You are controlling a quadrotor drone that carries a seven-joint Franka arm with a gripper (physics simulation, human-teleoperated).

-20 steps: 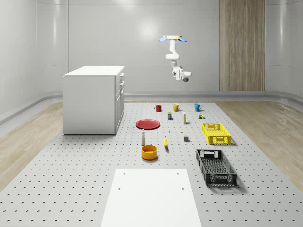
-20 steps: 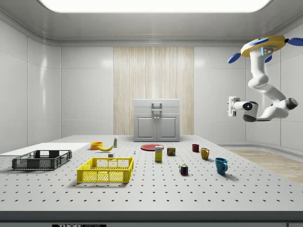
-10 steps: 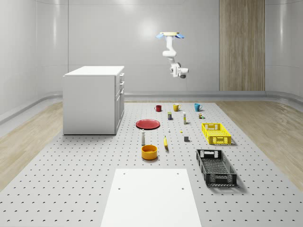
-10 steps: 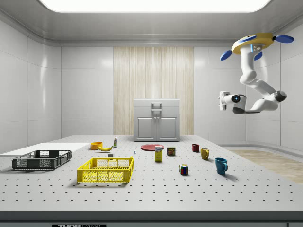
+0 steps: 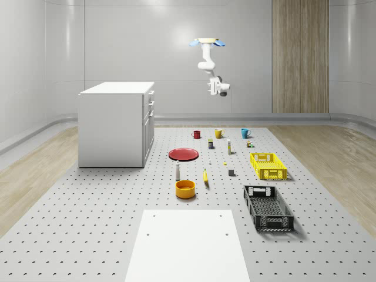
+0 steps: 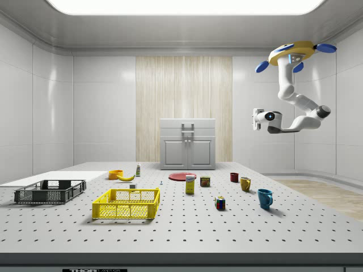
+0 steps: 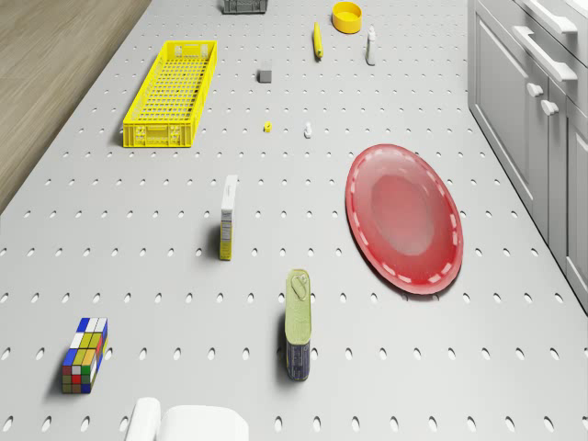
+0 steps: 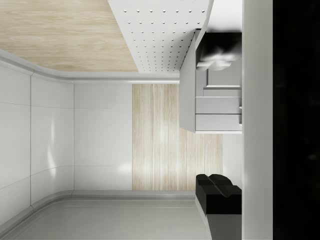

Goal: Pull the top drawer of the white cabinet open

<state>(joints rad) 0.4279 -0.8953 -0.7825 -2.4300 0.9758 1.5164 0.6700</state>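
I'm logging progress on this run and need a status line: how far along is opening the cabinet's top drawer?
Done: nothing yet; the top drawer of the white cabinet sits flush. In hand: the approach. The drone hovers high above the far end of the table, beyond the mugs, and the gripper hangs in mid-air, well clear of the cabinet. Left: reach the drawer handle, grasp it, pull.

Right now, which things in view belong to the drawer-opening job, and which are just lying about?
Job: white cabinet, its top drawer, the drone hovering high beyond the mugs, its hand.

Lying about: red plate, yellow crate, black crate, banana, orange bowl, blue mug.
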